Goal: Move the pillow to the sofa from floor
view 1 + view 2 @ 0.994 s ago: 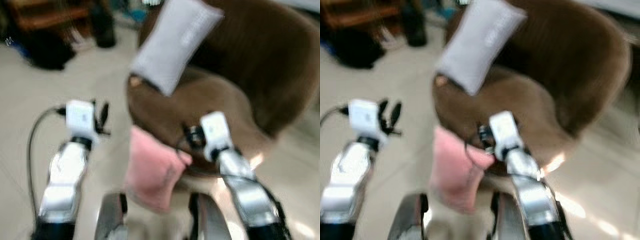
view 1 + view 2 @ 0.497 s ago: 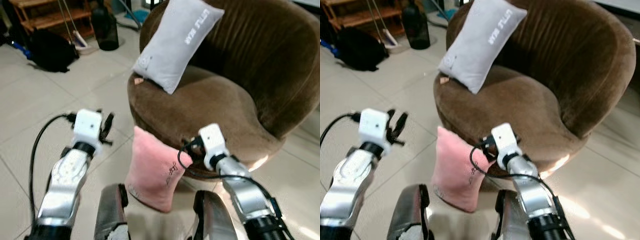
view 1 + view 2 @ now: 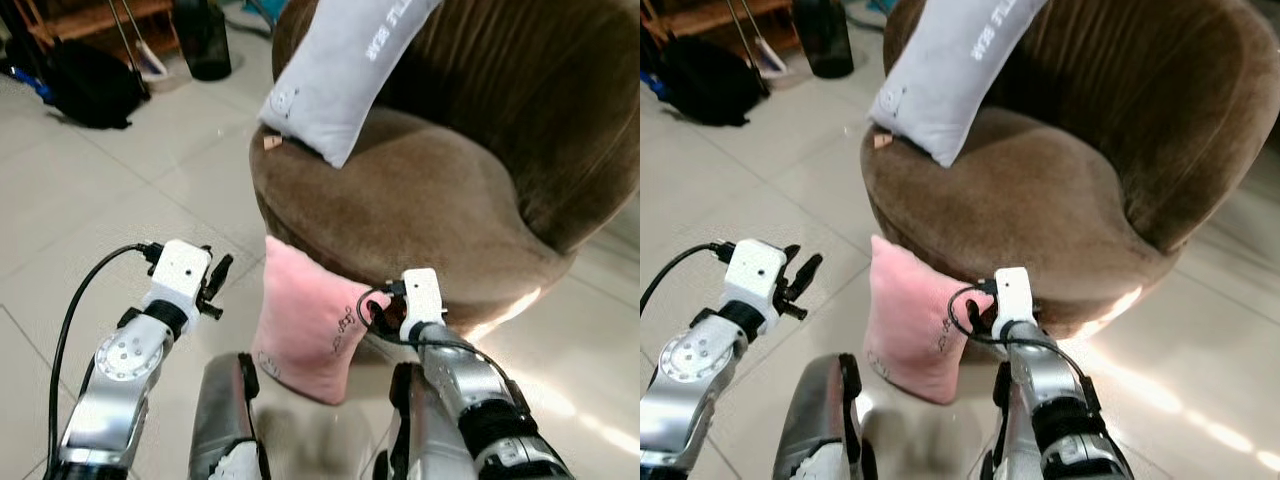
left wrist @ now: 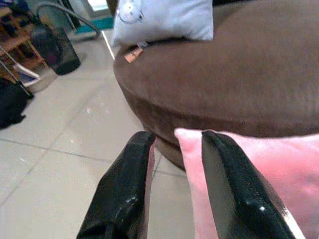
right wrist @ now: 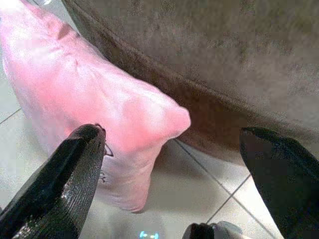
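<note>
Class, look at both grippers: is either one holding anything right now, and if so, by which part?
Nothing is held. The right gripper is open around the pink pillow's upper corner; the left gripper is open at its other edge.

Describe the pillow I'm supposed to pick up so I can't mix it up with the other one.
Find the round brown sofa. At the foot of its front edge, a pink pillow stands on end on the tiled floor, leaning against the sofa base between the left claw and the right claw. The other pillow is grey with lettering and sits up on the seat.
</note>
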